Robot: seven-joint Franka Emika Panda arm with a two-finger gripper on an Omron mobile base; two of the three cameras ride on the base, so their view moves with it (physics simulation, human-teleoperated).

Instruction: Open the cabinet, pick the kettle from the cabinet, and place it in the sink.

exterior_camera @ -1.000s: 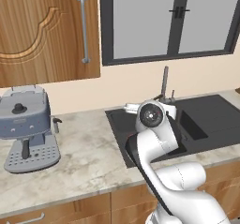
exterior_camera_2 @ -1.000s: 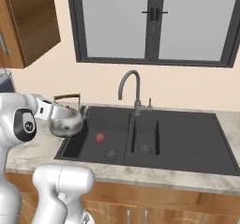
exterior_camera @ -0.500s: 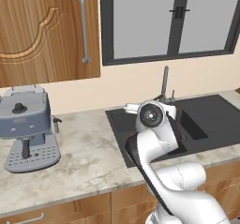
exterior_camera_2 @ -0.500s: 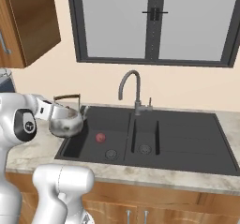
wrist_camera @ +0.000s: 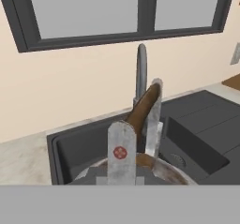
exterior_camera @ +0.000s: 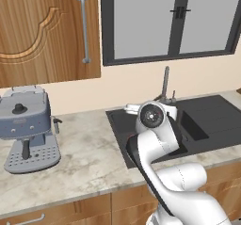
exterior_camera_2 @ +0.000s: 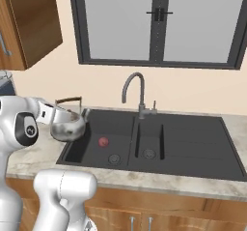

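Left base view: nothing has shifted in the last second — my arm hangs over the sink (exterior_camera: 212,120), so lowering is what's left.

Right base view: the kettle (exterior_camera_2: 67,126) — squat, dull silver, arched handle — hovers at nine o'clock over the matte black basin.

Hand view: my pincer (wrist_camera: 138,134) is clenched on the kettle's brown handle, faucet (wrist_camera: 141,68) at twelve.

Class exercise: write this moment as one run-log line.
phase: placing | gripper: shut on kettle handle | kettle: above sink left basin | cabinet: door closed

Espresso machine (exterior_camera: 26,127), window (exterior_camera_2: 157,22), countertop (exterior_camera: 84,158)
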